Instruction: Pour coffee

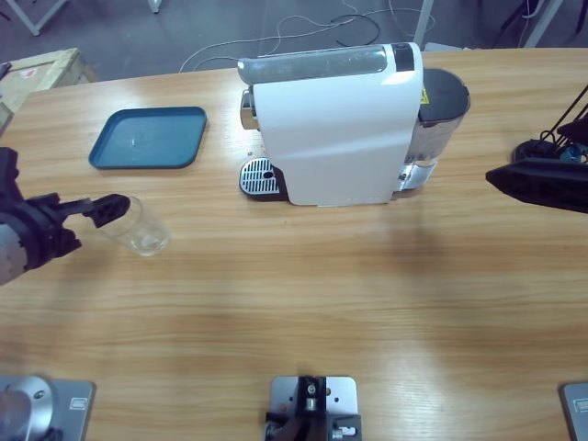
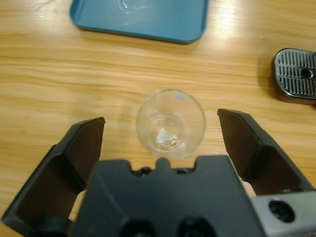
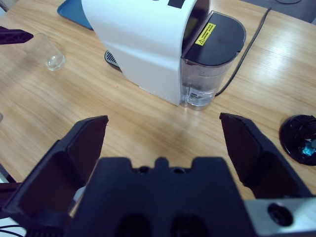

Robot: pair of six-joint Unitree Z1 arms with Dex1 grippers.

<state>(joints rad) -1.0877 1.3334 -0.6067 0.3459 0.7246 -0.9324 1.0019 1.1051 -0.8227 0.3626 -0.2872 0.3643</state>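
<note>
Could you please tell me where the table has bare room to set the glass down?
Bare wood spans the near half, below the coffee machine and right of the glass. It is crowded from the blue tray past the left hand to the drip grille.

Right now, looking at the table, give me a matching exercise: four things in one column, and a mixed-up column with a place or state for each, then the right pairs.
Things:
1. glass
2. tray
3. coffee machine
4. right gripper

Places or states:
A. dark blue, lying flat at the far left of the table
B. white-bodied, with a grille drip plate at its foot
C. clear, no coffee in it, between the open jaws of the left gripper
D. open, holding nothing

Pairs: 1-C, 2-A, 3-B, 4-D
</note>
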